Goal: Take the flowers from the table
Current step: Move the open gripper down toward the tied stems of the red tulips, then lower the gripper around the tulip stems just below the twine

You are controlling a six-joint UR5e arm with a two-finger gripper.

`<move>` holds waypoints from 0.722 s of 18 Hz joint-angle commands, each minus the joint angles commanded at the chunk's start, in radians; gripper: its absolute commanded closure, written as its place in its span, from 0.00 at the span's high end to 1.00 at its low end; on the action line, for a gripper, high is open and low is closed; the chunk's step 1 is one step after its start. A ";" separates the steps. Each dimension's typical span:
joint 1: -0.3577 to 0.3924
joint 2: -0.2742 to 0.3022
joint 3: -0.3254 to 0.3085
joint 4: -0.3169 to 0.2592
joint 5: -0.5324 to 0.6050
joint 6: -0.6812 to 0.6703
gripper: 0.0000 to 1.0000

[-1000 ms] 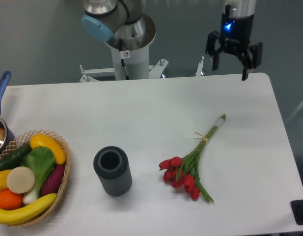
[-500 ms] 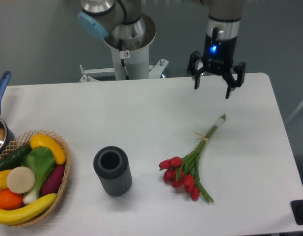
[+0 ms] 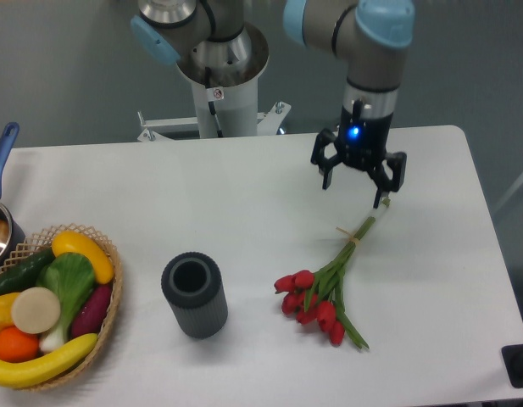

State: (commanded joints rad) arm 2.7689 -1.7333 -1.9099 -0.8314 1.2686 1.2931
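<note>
On the table (image 3: 244, 195), red-budded, string-tied flowers (image 3: 329, 284) lie.

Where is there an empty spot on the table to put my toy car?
The table is bare behind the grey cup, from the pot across to the open tool. Bare too between cup and flowers, and right of them. Crowded by the basket at the left.

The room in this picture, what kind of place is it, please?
Probably a robotics lab or test bench, not a home. A robot arm on a pedestal holds an open gripper over a plain white table, where staged props lie: the flowers, a basket of fruit and vegetables, a dark cylinder.
</note>
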 joint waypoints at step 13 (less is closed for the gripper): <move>-0.094 -0.218 0.110 0.048 0.104 -0.078 1.00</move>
State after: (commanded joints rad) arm 2.6753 -1.9511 -1.7994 -0.7839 1.3729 1.2150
